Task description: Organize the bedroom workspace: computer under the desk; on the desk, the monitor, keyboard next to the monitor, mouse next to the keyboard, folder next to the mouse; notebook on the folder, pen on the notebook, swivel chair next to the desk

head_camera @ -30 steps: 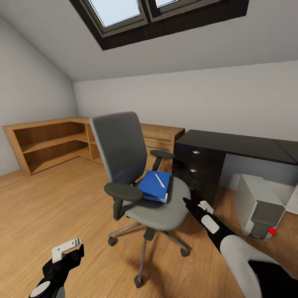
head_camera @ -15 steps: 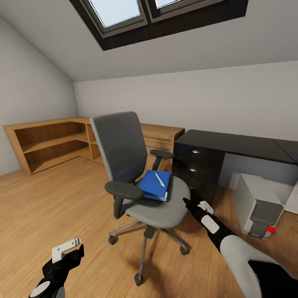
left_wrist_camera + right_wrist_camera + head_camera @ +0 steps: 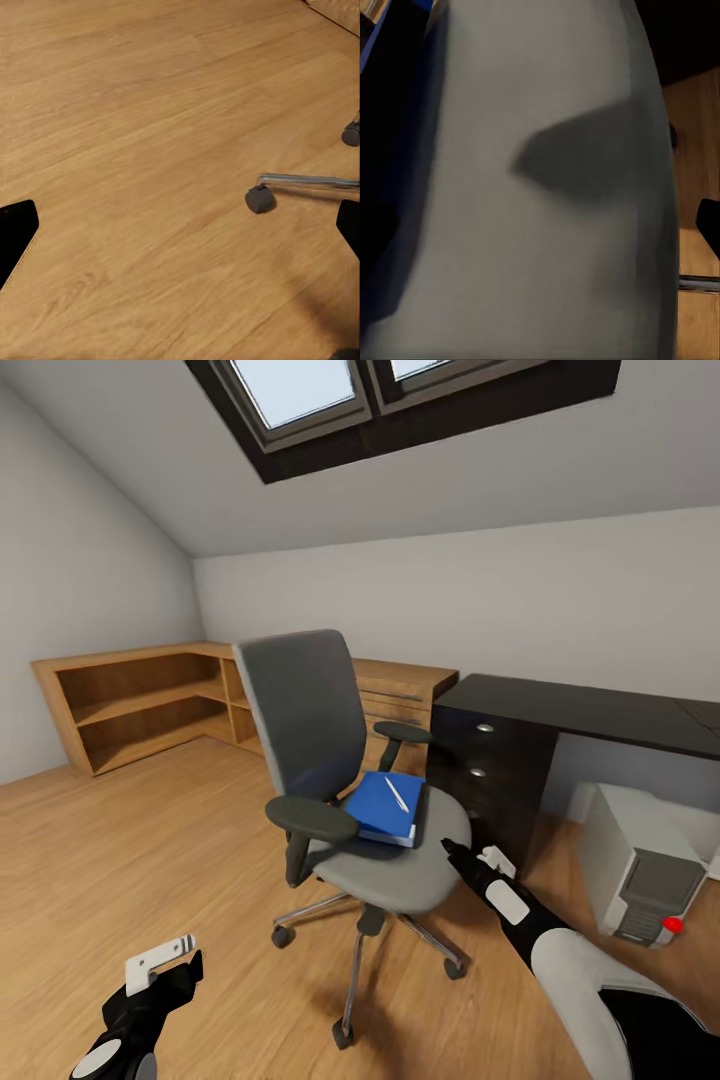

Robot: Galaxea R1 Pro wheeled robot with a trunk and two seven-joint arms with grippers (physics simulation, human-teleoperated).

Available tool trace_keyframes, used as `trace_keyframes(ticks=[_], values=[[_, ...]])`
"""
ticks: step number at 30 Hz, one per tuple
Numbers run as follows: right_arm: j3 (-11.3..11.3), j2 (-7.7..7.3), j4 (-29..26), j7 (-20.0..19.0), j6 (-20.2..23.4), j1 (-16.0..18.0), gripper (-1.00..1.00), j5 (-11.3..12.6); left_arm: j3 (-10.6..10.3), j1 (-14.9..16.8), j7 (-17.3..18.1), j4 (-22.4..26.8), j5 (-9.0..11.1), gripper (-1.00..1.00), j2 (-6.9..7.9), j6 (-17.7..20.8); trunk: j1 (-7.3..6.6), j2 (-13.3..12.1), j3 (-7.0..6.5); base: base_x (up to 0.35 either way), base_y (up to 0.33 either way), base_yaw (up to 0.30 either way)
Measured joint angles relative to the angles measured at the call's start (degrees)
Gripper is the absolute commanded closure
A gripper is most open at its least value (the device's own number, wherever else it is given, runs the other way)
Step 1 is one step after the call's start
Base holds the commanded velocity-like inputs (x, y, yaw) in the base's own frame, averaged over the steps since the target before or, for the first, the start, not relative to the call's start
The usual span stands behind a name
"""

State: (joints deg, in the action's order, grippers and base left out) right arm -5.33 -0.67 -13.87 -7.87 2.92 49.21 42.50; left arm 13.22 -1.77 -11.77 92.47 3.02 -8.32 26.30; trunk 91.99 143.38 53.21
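Folder (image 3: 383,808), blue with a pale edge, lies flat on the seat of the swivel chair (image 3: 345,780), a thin white pen (image 3: 397,794) resting on top of it. Farthest left stands a light wood shelf cabinet (image 3: 140,705) against the wall. Low and near, the left pincer (image 3: 165,963) hangs over the wood plank floor (image 3: 130,860); in the left wrist view its dark fingers (image 3: 15,232) sit far apart, released, with a chrome chair leg and castor (image 3: 259,199) between them. Right of the chair, the right pincer (image 3: 462,853) reaches just beside the seat's edge; whether it is clenched cannot be told, perhaps spread. Beyond stands the glossy black tabletop (image 3: 590,710) with its drawer unit (image 3: 480,775), and the grey computer (image 3: 640,870) sits on the floor beneath.
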Motion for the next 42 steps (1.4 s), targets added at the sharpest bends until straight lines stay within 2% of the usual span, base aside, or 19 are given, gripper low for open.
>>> trace_keyframes(ticks=[13, 42], values=[[0.06, 0.02, 0.02, -0.06, 0.01, -0.01, -1.0, 0.07, -0.04, 0.0, 0.02, 0.0, 0.0, -1.0, -0.09, -0.16, -0.01, 0.0, 0.05, 0.022, 0.009, 0.24], [-0.07, -0.08, 0.07, 0.13, -0.03, -0.03, -1.0, -0.18, -0.16, 0.0, 0.13, -0.08, 0.0, -1.0, -0.09, -0.26, -0.03, 0.0, -0.02, 0.29, 0.114, 0.043]])
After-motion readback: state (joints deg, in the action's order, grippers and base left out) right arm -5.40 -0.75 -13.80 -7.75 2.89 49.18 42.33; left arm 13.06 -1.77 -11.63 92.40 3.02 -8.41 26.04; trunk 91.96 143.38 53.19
